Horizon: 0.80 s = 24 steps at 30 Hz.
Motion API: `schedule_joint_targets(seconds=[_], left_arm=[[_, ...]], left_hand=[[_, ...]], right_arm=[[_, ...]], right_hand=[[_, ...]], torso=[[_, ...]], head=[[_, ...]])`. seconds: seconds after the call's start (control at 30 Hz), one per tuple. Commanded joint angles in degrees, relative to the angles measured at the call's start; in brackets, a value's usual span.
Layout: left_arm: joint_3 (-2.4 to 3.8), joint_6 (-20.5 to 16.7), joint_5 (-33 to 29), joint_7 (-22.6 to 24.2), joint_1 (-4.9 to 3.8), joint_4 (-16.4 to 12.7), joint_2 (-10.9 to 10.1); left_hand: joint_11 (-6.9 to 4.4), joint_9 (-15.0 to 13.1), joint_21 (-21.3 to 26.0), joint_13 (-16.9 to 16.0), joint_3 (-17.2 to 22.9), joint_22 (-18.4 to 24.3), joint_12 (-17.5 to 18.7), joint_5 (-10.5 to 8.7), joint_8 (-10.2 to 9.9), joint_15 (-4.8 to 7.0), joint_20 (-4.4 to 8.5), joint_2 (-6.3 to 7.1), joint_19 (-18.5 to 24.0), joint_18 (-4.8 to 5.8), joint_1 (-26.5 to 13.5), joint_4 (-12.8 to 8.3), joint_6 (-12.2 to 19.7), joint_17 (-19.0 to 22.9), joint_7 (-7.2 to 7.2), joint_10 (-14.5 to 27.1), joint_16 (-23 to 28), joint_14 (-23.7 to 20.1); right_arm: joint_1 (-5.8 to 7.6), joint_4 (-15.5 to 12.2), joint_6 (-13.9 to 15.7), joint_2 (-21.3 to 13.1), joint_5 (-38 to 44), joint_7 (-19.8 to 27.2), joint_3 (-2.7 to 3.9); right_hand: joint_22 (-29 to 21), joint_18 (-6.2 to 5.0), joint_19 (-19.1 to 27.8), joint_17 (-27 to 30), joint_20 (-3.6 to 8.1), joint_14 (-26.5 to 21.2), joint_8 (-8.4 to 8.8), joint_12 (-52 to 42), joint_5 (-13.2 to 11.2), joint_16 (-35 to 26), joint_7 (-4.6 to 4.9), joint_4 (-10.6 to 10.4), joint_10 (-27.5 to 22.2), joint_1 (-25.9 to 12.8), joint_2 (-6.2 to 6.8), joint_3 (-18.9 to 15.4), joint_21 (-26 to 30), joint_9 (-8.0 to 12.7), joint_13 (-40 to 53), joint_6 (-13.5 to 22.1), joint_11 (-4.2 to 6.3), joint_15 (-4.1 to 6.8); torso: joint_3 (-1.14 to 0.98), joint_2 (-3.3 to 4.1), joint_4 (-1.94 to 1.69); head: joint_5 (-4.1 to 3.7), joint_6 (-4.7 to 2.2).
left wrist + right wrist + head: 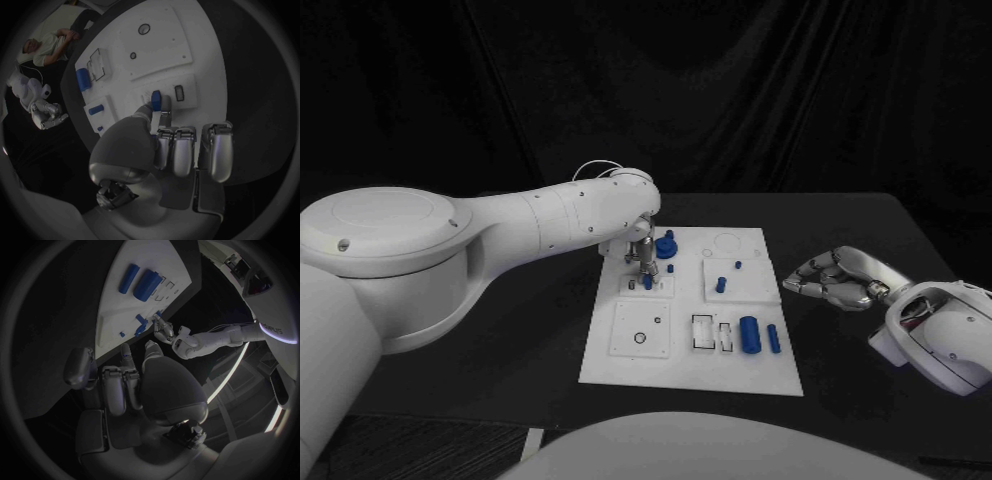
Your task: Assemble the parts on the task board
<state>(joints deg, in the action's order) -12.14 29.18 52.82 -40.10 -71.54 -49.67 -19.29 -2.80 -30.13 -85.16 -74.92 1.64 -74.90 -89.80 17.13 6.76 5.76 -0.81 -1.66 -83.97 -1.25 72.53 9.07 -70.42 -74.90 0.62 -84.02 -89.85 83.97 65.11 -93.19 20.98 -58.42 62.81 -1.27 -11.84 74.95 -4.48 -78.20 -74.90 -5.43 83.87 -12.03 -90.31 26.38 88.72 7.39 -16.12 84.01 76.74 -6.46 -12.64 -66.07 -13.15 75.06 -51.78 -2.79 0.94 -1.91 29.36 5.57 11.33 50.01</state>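
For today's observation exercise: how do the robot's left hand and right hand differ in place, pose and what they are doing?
The left hand is over the task board, while the right hand is off the board's right side above the black table. The left hand pinches a small blue part at the board; the right hand holds nothing, fingers curled in. Both are silver hands on white arms.

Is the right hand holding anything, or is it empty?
Empty. The right hand rests off the board, its fingers curled in on nothing.

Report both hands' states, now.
Left hand: pinching a small blue part over the task board.
Right hand: fingers curled in, holding nothing, beside the board.
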Motion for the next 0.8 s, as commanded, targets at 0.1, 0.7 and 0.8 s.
schedule_joint_targets(seconds=[0.1, 0.7, 0.8], left_arm=[[0.01, -4.7, -0.2, -1.2, 0.16, -2.2, -1.3], [-0.01, -27.7, 7.0, -0.5, 0.02, -22.6, -14.6], [-0.01, -31.9, 9.0, 0.2, -0.01, -25.8, -16.5]], left_hand=[[-0.72, -0.5, 0.3, -15.1, 1.0, -13.5, -0.2, -0.19, 0.6, 0.46, 0.49, 0.63, -4.3, 0.08, 0.4, -0.5, -0.5, -15.1, -0.17, -6.0, -0.2, 6.0], [-0.79, -2.3, 0.4, -15.1, 3.1, -13.5, -0.2, 0.20, 1.3, 0.62, 0.71, 1.46, -4.3, 0.09, -0.6, -0.4, 0.6, -15.1, -0.14, -6.0, -0.2, 6.0], [-0.87, -2.5, 0.3, -15.1, 3.4, -13.6, -0.2, 0.38, 1.5, 0.66, 0.74, 1.62, -4.3, 0.10, -0.4, -0.4, 0.5, -15.1, -0.24, -6.0, -0.2, 6.0]], right_arm=[[-0.11, 0.1, 0.1, 0.0, 0.1, -0.6, 0.03], [-0.12, -0.2, 0.5, -0.8, 0.1, 0.5, 0.03], [-0.12, -0.1, 0.5, -0.8, 0.1, 0.8, 0.03]], right_hand=[[7.6, -0.96, 0.5, -13.2, 0.03, 5.2, -0.34, 0.3, 0.3, -0.3, -0.22, 0.0, 6.0, 0.7, -0.07, -0.2, 0.3, 0.1, 14.9, 0.1, -0.02, -0.05], [7.4, -1.09, 0.9, -12.8, 0.03, 5.1, -0.33, 0.3, 0.6, -0.6, -0.20, 0.1, 6.0, 1.0, 0.12, -0.2, 1.1, 0.1, 14.9, 0.1, -0.04, -0.07], [7.4, -1.09, 0.9, -12.8, 0.03, 5.0, -0.34, 0.3, 0.6, -0.6, -0.19, 0.1, 6.0, 1.0, 0.19, -0.3, 1.1, 0.1, 14.9, 0.1, -0.04, -0.07]], torso=[[-0.01, 0.01, 0.00], [0.00, -0.03, 0.02], [-0.02, -0.14, 0.03]], head=[[0.11, -0.01], [-0.64, -0.01], [-0.62, -0.01]])
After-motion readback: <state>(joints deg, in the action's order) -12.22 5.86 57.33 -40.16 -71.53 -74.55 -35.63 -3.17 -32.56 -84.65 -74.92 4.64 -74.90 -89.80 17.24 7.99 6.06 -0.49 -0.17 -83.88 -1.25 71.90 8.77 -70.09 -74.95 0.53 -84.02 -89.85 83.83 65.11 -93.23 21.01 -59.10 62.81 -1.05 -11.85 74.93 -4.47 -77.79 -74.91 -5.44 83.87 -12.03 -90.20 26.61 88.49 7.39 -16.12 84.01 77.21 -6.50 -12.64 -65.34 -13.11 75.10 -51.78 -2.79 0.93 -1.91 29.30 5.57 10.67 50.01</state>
